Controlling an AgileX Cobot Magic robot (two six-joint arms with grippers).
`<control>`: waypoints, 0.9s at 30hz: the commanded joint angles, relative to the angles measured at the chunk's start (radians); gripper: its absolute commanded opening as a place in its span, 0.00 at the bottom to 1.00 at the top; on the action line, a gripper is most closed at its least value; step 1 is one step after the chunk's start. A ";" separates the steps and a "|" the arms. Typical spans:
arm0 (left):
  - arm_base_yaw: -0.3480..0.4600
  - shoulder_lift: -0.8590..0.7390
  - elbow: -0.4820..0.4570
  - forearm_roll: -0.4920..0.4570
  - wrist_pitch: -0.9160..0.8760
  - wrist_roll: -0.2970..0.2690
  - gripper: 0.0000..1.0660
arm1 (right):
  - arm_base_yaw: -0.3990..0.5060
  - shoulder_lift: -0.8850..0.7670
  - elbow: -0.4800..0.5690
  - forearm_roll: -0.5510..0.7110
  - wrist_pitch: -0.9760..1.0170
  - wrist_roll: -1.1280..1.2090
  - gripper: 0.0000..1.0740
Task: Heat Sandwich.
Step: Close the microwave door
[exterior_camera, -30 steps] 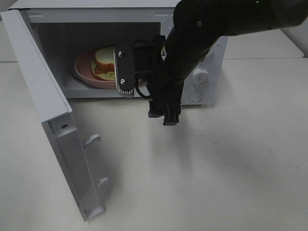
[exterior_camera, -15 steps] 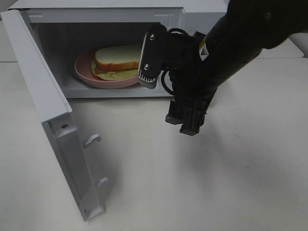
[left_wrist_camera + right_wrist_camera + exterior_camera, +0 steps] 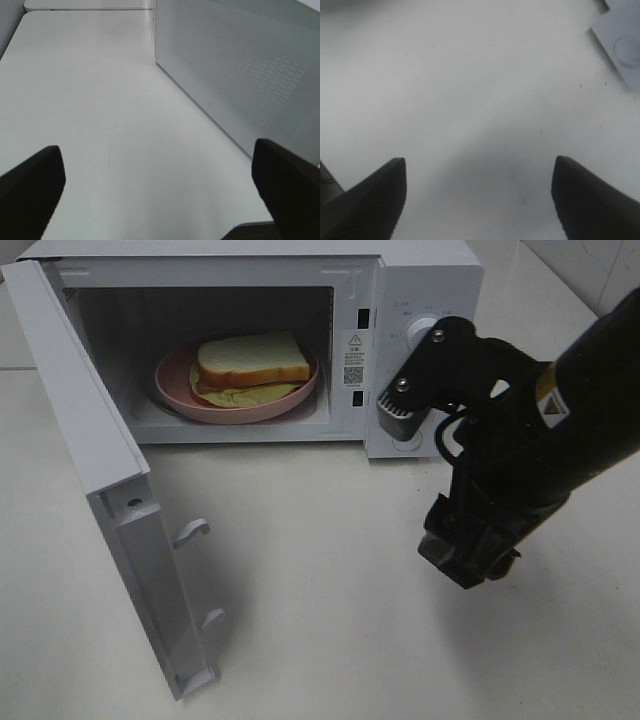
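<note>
1. The right gripper (image 3: pixel 477 167), jaws spread and empty, has drawn back out of the microwave (image 3: pixel 420 280) toward the desk's (image 3: pixel 330 640) right edge.
2. The sandwich (image 3: pixel 250 362) is now in full view on its pink plate (image 3: pixel 172 390) inside the oven, at the desk's far edge.
3. The left gripper (image 3: pixel 155 150) hangs spread and empty over bare desk.
4. The door (image 3: pixel 100 450) stands wide open; closing it likely comes next.
</note>
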 commanded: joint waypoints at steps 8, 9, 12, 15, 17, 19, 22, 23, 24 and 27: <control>-0.004 -0.023 0.002 -0.001 -0.013 -0.004 0.90 | 0.001 -0.196 0.026 0.001 0.240 0.271 0.71; -0.004 -0.023 0.002 -0.001 -0.013 -0.004 0.90 | 0.001 -0.216 0.026 0.001 0.263 0.284 0.71; -0.004 -0.023 0.002 -0.001 -0.013 -0.004 0.90 | 0.001 -0.276 0.026 0.002 0.329 0.289 0.71; -0.004 -0.023 0.002 -0.001 -0.013 -0.004 0.90 | 0.001 -0.327 0.026 0.002 0.391 0.290 0.71; -0.004 -0.023 0.002 -0.001 -0.013 -0.004 0.90 | 0.001 -0.359 0.026 0.002 0.433 0.290 0.71; -0.004 -0.023 0.002 -0.001 -0.013 -0.004 0.90 | 0.001 -0.409 0.026 0.006 0.489 0.290 0.71; -0.004 -0.023 0.002 -0.001 -0.013 -0.004 0.90 | 0.001 -0.441 0.026 0.010 0.521 0.293 0.71; -0.004 -0.023 0.002 -0.001 -0.013 -0.004 0.90 | 0.001 -0.455 0.026 0.015 0.530 0.294 0.71; -0.004 -0.023 0.002 -0.001 -0.013 -0.004 0.90 | 0.001 -0.490 0.026 0.029 0.552 0.299 0.71; -0.004 -0.023 0.002 -0.001 -0.013 -0.004 0.90 | 0.001 -0.523 0.026 0.042 0.569 0.306 0.71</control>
